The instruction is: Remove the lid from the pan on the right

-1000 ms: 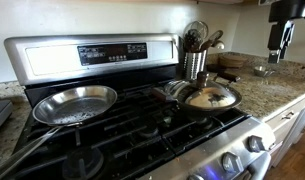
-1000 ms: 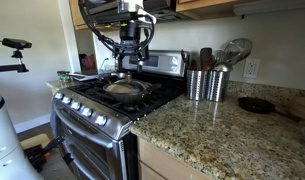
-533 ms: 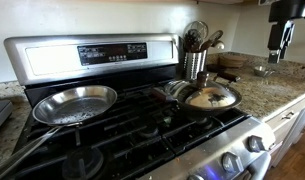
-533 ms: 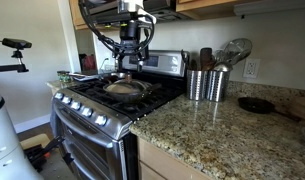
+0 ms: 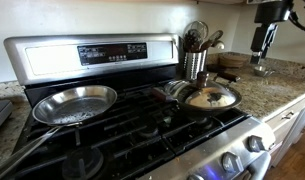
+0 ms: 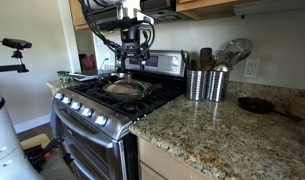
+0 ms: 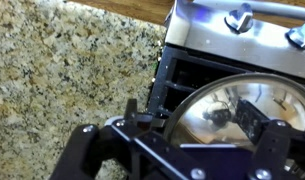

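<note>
End effector point(image 6: 132, 58) hangs above the lid point(image 6: 124, 87), its jaws spread wide and gripping nothing; it seems clear of the knob, though the wrist view is blurred. The lid sits closed on the pan point(image 5: 207, 112) at the right of the stove point(image 5: 112, 135). A silver pan point(image 5: 74, 102) lies to its left and the granite worktop point(image 5: 282, 85) to its right.

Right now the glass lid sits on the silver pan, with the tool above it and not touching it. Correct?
Not quite. The glass lid rests on the black pan, not the silver pan, which stands uncovered; an exterior view shows this. The rest holds: the tool is above the lid and not touching it.
</note>
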`<state>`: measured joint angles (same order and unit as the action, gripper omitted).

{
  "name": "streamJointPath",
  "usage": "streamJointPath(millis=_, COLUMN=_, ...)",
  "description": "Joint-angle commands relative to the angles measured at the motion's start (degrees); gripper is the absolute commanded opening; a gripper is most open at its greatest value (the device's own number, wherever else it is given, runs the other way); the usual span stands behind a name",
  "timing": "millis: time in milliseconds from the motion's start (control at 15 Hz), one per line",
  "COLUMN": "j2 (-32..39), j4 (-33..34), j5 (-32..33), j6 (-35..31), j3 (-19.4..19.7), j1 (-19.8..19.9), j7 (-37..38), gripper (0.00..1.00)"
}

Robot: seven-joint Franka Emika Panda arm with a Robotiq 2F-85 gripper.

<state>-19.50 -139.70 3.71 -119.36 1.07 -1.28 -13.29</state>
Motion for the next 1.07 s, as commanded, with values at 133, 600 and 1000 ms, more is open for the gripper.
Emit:
streamJointPath(millis=133, j2=7.1, j4=2.0, j5=-1.9, j6=-12.4, j3=-2.5, j1=-2.1, j7=2.9, gripper=1.00)
streamJointPath(millis=600, j2=9.1, j4=3.0, j5=-5.3, j6=-15.0, j3=-4.1, j1=-3.2, j7=2.8, gripper=1.00)
streamJointPath(millis=1000, j2=9.5, j4=3.8, j5=-6.3, j6=-15.1, j3=-4.3, j1=-3.6, j7=2.7, gripper=1.00)
